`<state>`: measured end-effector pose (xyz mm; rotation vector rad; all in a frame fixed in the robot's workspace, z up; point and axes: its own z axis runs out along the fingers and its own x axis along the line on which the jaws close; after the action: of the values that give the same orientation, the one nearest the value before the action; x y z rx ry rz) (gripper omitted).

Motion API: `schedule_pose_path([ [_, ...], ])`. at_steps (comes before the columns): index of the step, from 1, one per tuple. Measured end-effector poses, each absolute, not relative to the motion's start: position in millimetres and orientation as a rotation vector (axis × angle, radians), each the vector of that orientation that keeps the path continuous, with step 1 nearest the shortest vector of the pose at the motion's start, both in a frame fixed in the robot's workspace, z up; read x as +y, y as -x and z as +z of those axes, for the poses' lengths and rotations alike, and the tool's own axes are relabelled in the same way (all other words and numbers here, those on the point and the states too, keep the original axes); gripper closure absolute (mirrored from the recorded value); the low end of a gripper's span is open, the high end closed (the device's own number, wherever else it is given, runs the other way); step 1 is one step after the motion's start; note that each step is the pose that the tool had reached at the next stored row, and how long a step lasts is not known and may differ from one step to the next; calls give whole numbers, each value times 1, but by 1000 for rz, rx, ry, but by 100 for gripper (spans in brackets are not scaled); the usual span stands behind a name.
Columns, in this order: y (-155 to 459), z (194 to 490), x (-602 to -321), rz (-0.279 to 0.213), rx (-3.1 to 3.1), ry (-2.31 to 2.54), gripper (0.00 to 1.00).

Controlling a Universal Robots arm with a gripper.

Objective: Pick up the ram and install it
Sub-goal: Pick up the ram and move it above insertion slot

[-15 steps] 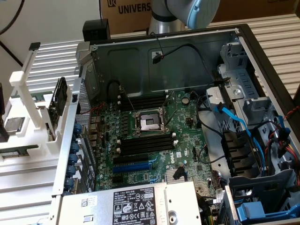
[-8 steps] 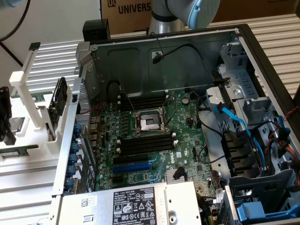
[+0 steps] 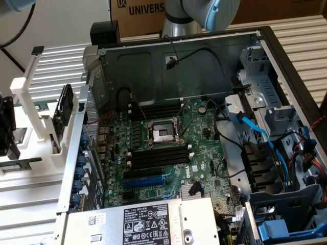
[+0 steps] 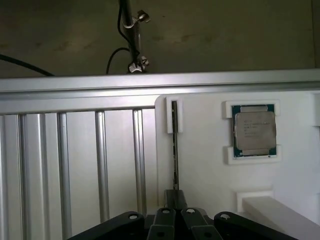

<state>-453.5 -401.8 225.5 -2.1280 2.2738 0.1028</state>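
The ram [image 4: 175, 150] is a thin green stick seen edge-on, standing in a slot of the white holder [image 4: 200, 170]. Its far end sits in a white clip. My gripper [image 4: 175, 212] is at its near end, with the black fingers [image 4: 164, 220] shut on the stick's edge. In the exterior view the ram [image 3: 23, 164] is a green strip at the far left, under the black gripper body [image 3: 6, 130]. On the motherboard, long black memory slots [image 3: 158, 155] with white end clips lie below the processor socket [image 3: 161, 133].
A processor chip [image 4: 254, 131] rests in a pocket of the white holder beside the ram. The open computer case [image 3: 179, 56] holds a blue connector slot [image 3: 145, 181], blue and black cables [image 3: 255, 132], drive bays and a labelled power supply [image 3: 148, 224]. White fixture posts [image 3: 30, 87] stand left of the case.
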Motion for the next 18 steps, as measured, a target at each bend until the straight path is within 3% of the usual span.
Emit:
schedule_pose_path([
  [5,453,226,-402,103,2274,2128,89],
  [6,453,226,-402,103,2274,2128,83],
  [8,453,226,-402,103,2274,2128,83],
  [9,453,226,-402,103,2274,2128,76],
  [18,453,225,-401,103,2274,2128,76],
])
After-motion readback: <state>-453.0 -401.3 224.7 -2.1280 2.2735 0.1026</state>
